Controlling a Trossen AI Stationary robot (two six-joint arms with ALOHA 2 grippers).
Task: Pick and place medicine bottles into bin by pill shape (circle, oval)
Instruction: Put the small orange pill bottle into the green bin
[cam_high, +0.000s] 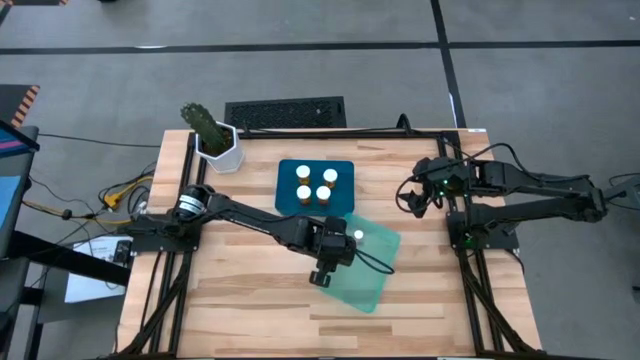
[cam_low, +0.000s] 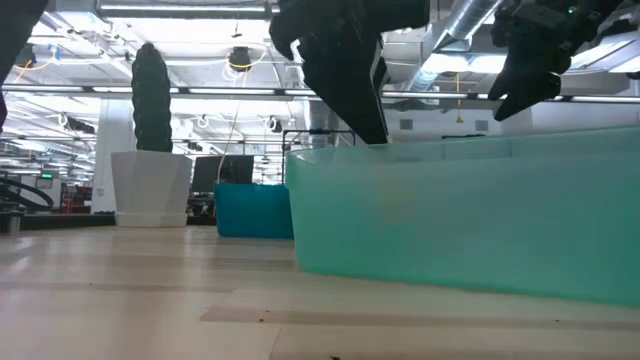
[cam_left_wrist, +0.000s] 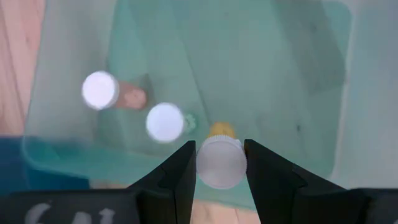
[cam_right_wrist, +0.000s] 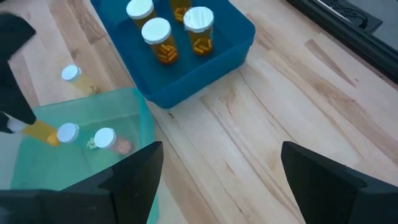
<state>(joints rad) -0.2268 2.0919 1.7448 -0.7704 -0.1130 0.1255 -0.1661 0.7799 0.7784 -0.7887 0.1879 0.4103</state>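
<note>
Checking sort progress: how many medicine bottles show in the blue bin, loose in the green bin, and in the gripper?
Blue bin: 4 bottles
Green bin, loose: 2
Left gripper: 1 bottle
Total: 7

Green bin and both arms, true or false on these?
1. The left gripper has its jaws shut on a white-capped bottle over the green bin. True.
2. The blue bin holds two bottles. False: it holds four amber bottles.
3. The right gripper has its jaws open and holds nothing. True.
4. The green bin is empty. False: two capped bottles already sit inside it.
</note>
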